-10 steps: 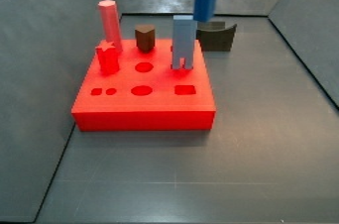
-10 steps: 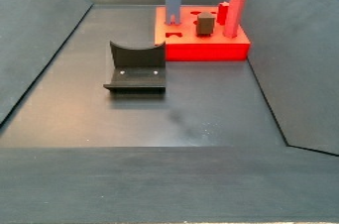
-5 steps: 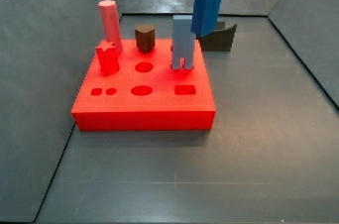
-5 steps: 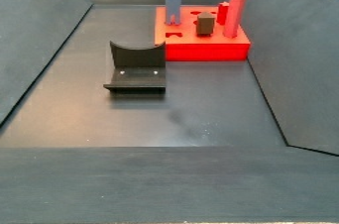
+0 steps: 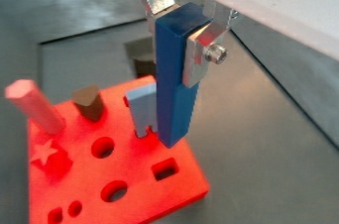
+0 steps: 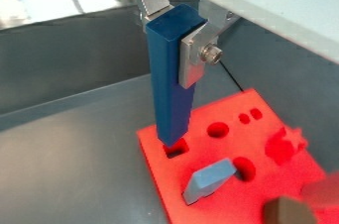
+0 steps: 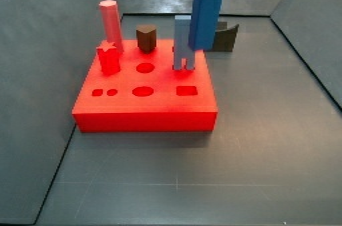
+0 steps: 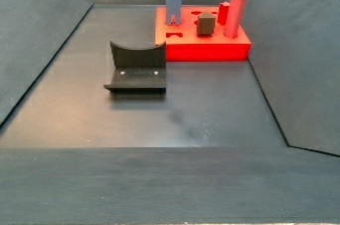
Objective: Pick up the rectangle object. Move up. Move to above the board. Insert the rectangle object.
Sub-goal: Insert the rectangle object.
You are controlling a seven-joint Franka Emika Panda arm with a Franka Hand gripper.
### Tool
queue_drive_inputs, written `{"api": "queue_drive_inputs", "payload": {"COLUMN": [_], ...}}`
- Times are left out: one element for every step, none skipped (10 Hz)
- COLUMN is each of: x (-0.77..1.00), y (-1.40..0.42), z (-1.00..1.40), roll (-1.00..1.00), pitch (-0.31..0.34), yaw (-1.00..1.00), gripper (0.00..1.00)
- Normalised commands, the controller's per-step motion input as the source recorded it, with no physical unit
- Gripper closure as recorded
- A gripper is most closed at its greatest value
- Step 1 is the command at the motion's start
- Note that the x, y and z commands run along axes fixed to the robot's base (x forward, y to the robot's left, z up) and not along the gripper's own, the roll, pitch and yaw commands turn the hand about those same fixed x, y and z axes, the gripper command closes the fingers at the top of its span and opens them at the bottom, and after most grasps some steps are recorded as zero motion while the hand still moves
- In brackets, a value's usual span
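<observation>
In both wrist views my gripper (image 5: 181, 30) (image 6: 176, 32) is shut on the top of the rectangle object (image 5: 176, 79) (image 6: 169, 79), a tall dark blue bar hanging upright. One silver finger (image 5: 204, 54) presses its side. The board (image 5: 126, 173) (image 6: 259, 159) (image 7: 144, 108) (image 8: 206, 51) is a bright red block below. In a wrist view the bar's lower end stands over a small rectangular hole (image 6: 171, 150). In a side view the rectangle object (image 7: 209, 10) hangs above the board, in front of the pale block; the gripper is above the frame there.
On the board stand a pale grey-blue block (image 7: 185, 45) (image 5: 143, 106), a red star-shaped peg (image 7: 110, 20) (image 8: 238, 10) and a dark brown block (image 7: 146, 38) (image 8: 206, 25). The dark fixture (image 8: 135, 67) (image 7: 225, 36) stands on the floor. Grey walls enclose the floor.
The blue bar has come down above the board, and its lower end now hangs lower in the side view. The pieces on the board have not moved.
</observation>
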Motion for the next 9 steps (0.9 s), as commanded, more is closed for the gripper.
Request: {"api": "queue_drive_inputs", "payload": {"x": [0.00, 0.00, -0.04, -0.13, 0.00, 0.00, 0.00, 0.00, 0.01], "y": [0.00, -0.02, -0.05, -0.09, -0.09, 0.00, -0.01, 0.00, 0.00], "z": [-0.57, -0.58, -0.49, -0.38, -0.26, -0.30, -0.36, -0.30, -0.22], "roll": [-0.01, -0.02, 0.00, 0.00, 0.00, -0.01, 0.00, 0.00, -0.01], "pitch": [0.000, 0.000, 0.011, 0.044, 0.031, 0.000, 0.000, 0.000, 0.000], "yaw": [-1.00, -1.00, -0.92, -0.82, -0.17, -0.01, 0.00, 0.00, 0.00], "gripper": [1.00, 1.00, 1.00, 1.00, 1.00, 1.00, 1.00, 1.00, 1.00]}}
